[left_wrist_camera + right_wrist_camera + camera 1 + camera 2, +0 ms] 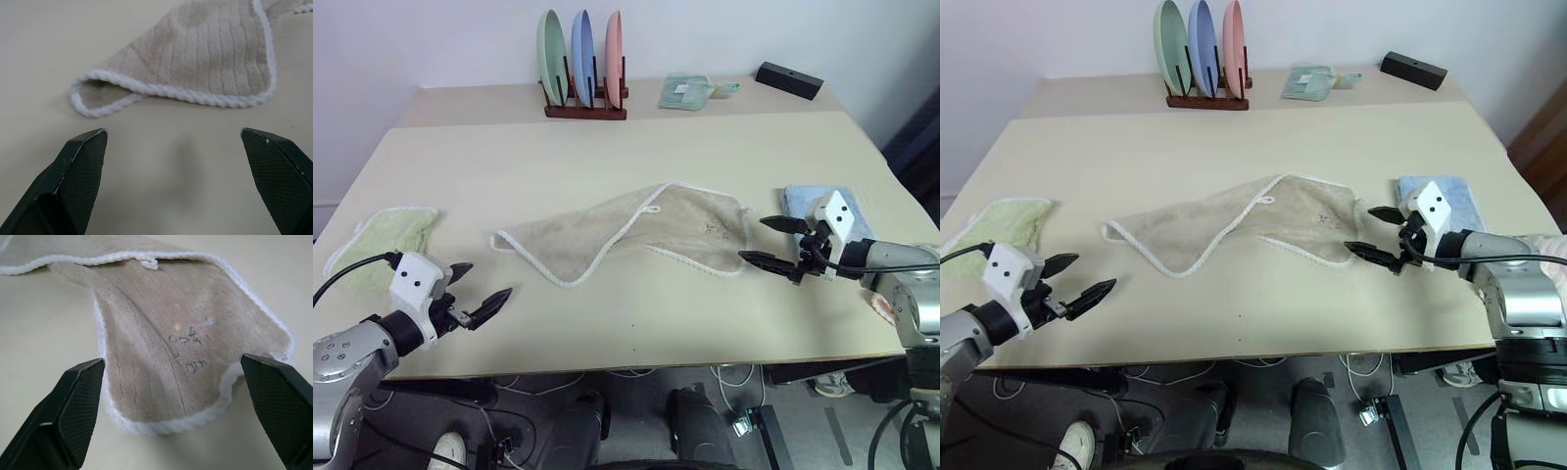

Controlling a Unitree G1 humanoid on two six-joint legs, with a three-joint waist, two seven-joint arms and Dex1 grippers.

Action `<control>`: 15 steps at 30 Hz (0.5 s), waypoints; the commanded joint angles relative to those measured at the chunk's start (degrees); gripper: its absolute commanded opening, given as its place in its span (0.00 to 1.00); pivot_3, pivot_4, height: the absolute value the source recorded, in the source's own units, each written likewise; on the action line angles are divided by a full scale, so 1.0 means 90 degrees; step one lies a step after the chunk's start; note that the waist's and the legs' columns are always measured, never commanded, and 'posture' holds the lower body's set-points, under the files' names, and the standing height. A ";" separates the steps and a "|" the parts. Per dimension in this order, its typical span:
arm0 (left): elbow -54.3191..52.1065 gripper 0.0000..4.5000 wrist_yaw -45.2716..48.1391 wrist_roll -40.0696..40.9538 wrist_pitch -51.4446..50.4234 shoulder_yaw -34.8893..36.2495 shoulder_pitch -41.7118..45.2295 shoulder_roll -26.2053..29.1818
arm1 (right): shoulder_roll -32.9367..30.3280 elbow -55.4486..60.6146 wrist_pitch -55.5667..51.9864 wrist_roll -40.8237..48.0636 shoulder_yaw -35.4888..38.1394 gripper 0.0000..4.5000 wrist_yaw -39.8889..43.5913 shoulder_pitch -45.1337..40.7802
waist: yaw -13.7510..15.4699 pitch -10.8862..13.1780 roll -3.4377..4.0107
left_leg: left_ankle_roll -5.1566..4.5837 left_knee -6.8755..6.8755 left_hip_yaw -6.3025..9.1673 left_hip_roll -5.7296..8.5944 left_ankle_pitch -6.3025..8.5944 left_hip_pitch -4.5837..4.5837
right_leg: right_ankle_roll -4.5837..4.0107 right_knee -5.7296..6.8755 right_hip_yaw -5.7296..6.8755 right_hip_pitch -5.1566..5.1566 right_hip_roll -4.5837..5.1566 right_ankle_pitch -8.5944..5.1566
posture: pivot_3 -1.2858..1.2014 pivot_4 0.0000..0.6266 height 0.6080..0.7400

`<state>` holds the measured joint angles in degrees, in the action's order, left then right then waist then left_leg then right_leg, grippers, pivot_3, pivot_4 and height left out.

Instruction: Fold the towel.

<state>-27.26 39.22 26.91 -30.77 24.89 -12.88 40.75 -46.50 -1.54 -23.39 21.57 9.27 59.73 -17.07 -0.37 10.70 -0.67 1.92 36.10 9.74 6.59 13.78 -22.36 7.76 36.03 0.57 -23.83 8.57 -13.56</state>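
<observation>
So the towel (pixel 636 235) is lying rumpled in the middle of the tabletop (pixel 636 313), partly doubled over itself. Right claw (pixel 773 242) sits just beside its right edge, fingers spread wide, holding nothing. Left claw (pixel 478 292) is near the towel's left corner but apart from it, also wide open and empty. Both arms reach inward, angled slightly down.

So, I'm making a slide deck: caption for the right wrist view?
Open right gripper faces the embroidered end of the beige towel lying on the table.
</observation>
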 commanded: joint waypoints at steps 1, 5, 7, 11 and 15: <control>-0.0083 0.99 -0.0043 -0.0010 -0.0009 0.0014 0.0078 0.0070 | -0.0046 0.0357 -0.0036 0.0066 0.0092 1.00 -0.0112 -0.0014 | 0.0001 0.0000 0.0000 | -0.0002 0.0000 -0.0003 0.0000 0.0001 -0.0001 | 0.0002 0.0000 -0.0005 -0.0003 0.0000 0.0001 | 0.52 0.24 0.98; -0.0141 0.99 -0.0142 -0.0158 -0.0004 -0.0312 0.0234 0.0051 | 0.0051 0.0342 0.0034 -0.0015 -0.0034 1.00 -0.0218 -0.0116 | 0.0000 0.0000 -0.0001 | -0.0005 0.0000 -0.0012 0.0000 0.0003 -0.0002 | 0.0002 0.0000 -0.0015 -0.0010 0.0000 0.0002 | 0.52 0.24 0.98; -0.0298 0.99 -0.0114 0.0000 -0.0131 -0.0446 0.0371 0.0041 | 0.0086 0.0439 -0.0013 0.0043 -0.0064 1.00 -0.0229 -0.0141 | -0.0001 0.0000 -0.0001 | -0.0005 0.0000 -0.0015 -0.0001 0.0003 -0.0001 | 0.0002 0.0001 -0.0015 -0.0011 -0.0001 0.0003 | 0.52 0.24 0.98; -0.0716 0.99 0.0021 0.0198 -0.0460 -0.0990 0.0584 0.0113 | 0.0194 0.0527 0.0089 -0.0012 -0.0136 1.00 -0.0409 -0.0095 | -0.0004 0.0000 -0.0002 | -0.0006 -0.0001 -0.0015 0.0000 0.0003 -0.0005 | 0.0004 0.0001 -0.0021 -0.0017 -0.0001 0.0005 | 0.52 0.24 0.98; -0.0980 0.99 -0.0230 -0.0780 -0.0585 -0.2381 0.1001 0.0439 | 0.0349 0.0689 0.0103 0.0020 -0.0205 1.00 -0.0519 0.0014 | 0.0001 0.0001 -0.0002 | -0.0007 0.0000 -0.0021 0.0000 0.0004 -0.0004 | 0.0006 0.0003 -0.0025 -0.0020 -0.0001 0.0006 | 0.52 0.24 0.98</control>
<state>-33.68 38.15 23.73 -35.99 7.49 -4.98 43.66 -43.71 1.87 -23.28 21.10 7.13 55.49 -16.80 -0.36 10.71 -0.69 1.86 36.11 9.51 6.58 13.81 -22.40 7.79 36.05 0.34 -24.00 8.54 -13.49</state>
